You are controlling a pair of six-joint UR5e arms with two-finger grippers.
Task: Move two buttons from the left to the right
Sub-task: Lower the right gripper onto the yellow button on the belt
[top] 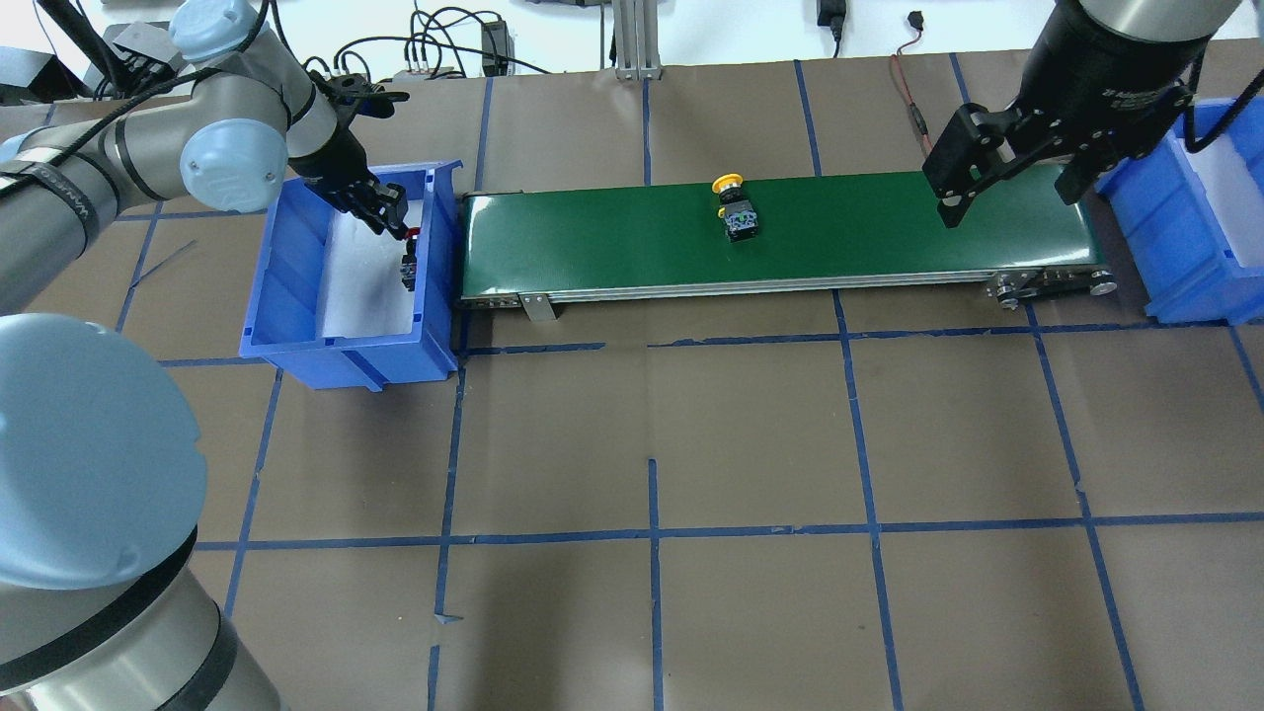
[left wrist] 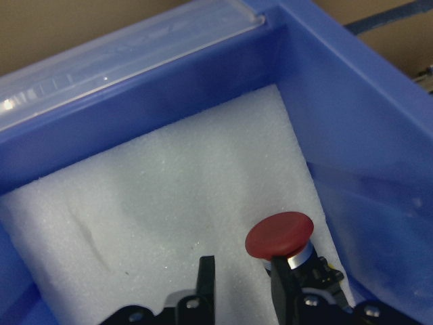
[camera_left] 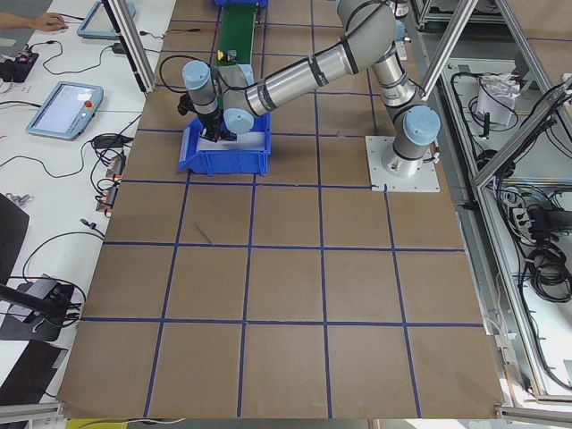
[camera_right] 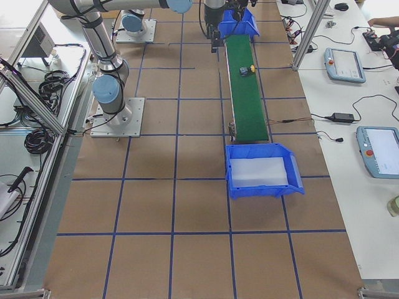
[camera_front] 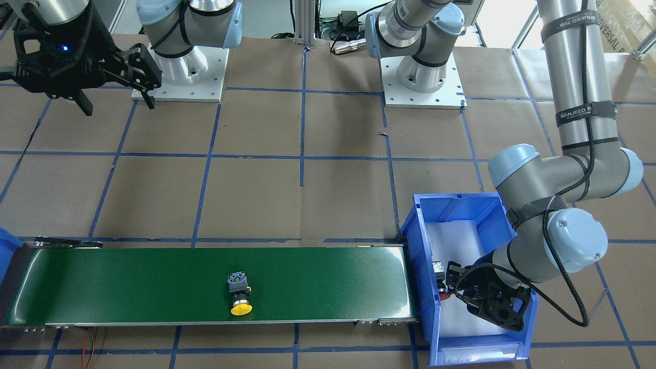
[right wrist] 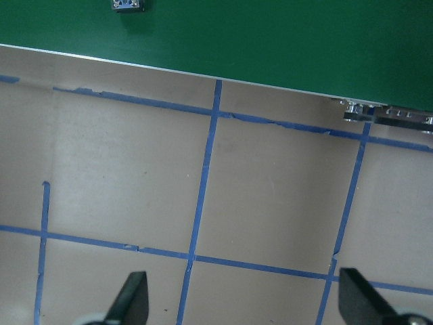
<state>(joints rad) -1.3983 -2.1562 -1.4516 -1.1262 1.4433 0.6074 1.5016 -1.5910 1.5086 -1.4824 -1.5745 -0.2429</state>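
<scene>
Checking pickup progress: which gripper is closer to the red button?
Left. The left gripper is down in the bin, its fingers right beside the red button. The right gripper hangs near the other end of the belt.

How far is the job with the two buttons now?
Done: the yellow button lies midway on the green belt, out of the left bin. In hand: the open left tool is at the red button inside that bin, no grip visible. Left: both must reach the right bin, which holds neither.
</scene>
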